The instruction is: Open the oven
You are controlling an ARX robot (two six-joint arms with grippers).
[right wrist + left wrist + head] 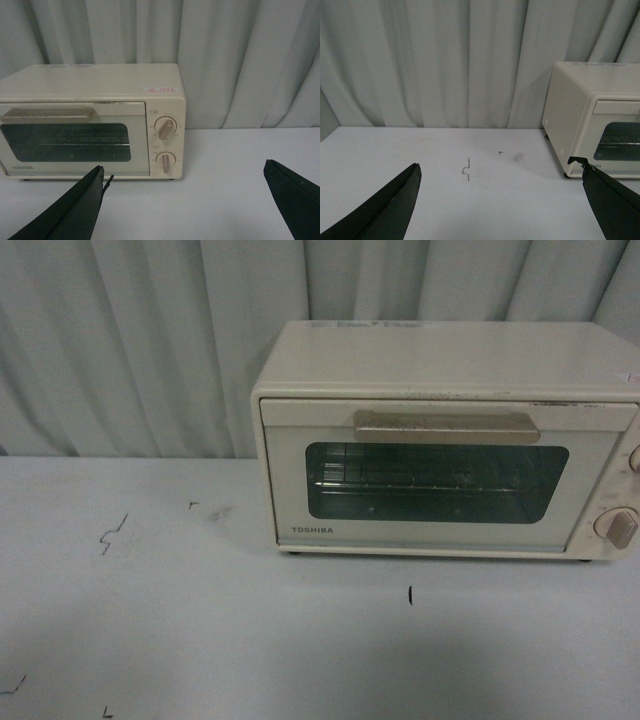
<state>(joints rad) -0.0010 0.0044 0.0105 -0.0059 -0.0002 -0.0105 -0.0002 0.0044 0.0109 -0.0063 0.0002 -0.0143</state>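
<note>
The cream-white boxy oven (440, 360) has a smooth satin shell (painted metal, seemingly); its dark window (435, 483) is glossy glass. At the window's twelve o'clock the beige bar handle (445, 427) looks like matt plastic. The white worktop (200, 630) is matt; the grey pleated curtain (150, 340), cloth.

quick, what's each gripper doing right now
Left gripper: open, holding nothing.
Right gripper: open, holding nothing.
</note>
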